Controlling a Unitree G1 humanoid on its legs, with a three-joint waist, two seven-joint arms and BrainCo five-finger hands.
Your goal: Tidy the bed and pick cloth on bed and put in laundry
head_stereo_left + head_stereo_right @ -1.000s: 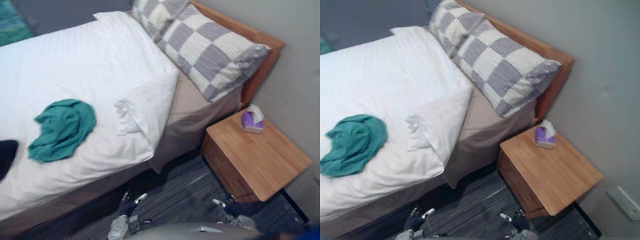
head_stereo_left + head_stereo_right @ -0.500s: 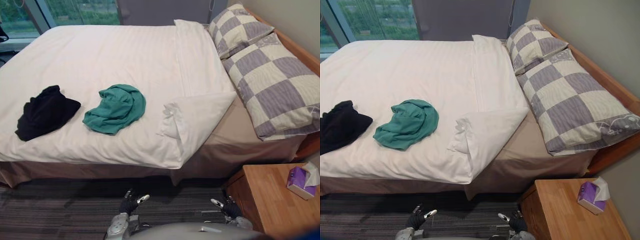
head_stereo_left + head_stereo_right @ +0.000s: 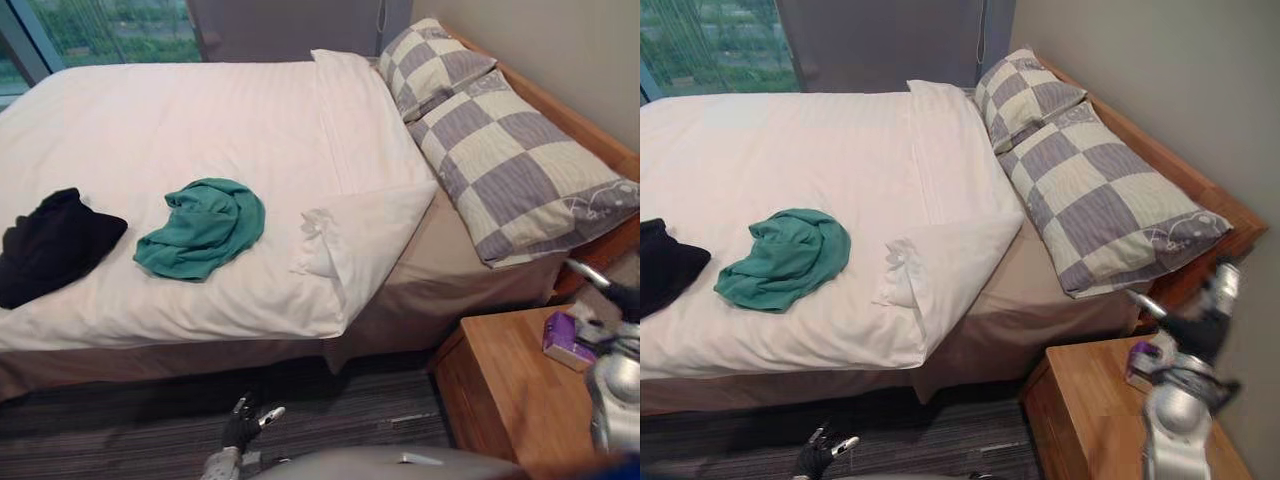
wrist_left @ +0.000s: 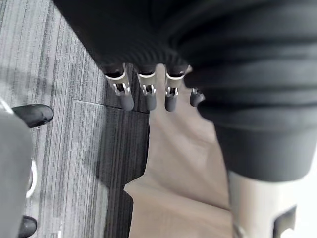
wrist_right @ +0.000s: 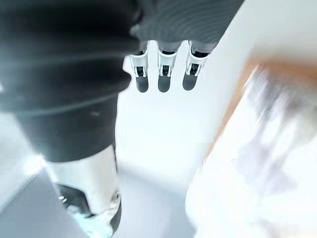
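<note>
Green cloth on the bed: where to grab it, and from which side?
Likely the bunched folds at the far end of the green cloth, which stand up off the white duvet; its near edge lies flat. Come from above, over the duvet's near side. The black cloth lies apart on its left.

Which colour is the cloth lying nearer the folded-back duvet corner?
Teal green; the cloth shows best in the left eye view, a black cloth beside it.

No readable text, labels, numbers or signs, purple tissue box [image 3: 562,340] too blurred to tell
</note>
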